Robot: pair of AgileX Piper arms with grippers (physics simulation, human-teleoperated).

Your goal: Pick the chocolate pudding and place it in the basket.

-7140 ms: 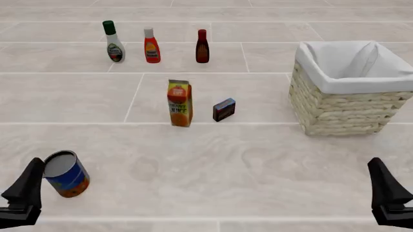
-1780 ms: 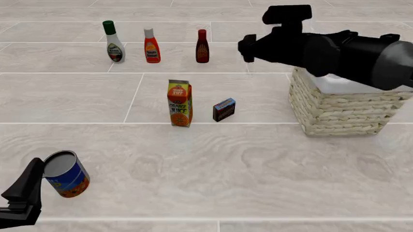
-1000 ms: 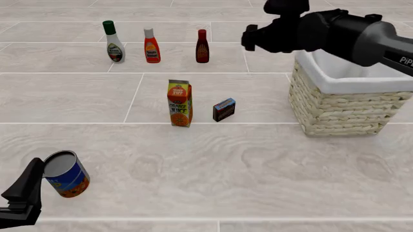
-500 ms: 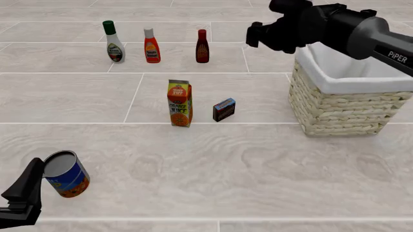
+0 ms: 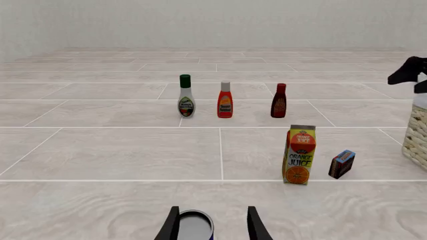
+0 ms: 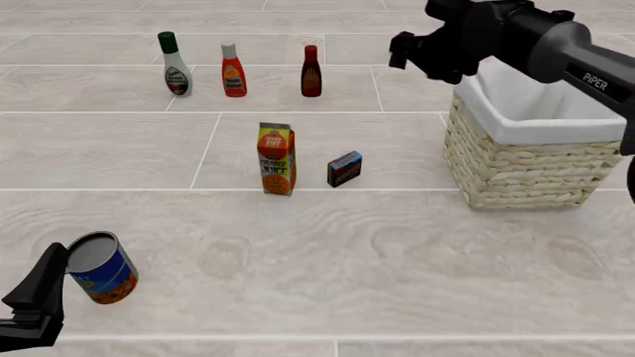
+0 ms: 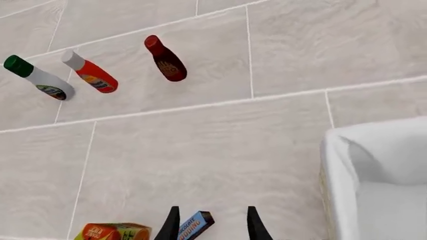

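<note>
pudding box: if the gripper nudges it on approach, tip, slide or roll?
The chocolate pudding is a small flat-sided box, so rolling looks unlikely. It stands upright on a narrow face, so a high nudge could topple it. It probably slides easily, looking light. The orange juice carton stands close beside it and could get bumped.

An orange juice carton (image 6: 276, 158) stands upright near the middle of the pale tiled surface (image 6: 397, 253). At 12 o'clock from it, well apart, 3 bottles stand in a row: a white bottle with a green cap (image 6: 175, 64) at the left end, a red-orange bottle with a white cap (image 6: 233, 70) in the middle, and a dark red bottle (image 6: 311, 71) at the right end. Toward 7 o'clock from the carton, a blue tin can (image 6: 102, 267) stands upright.
</note>
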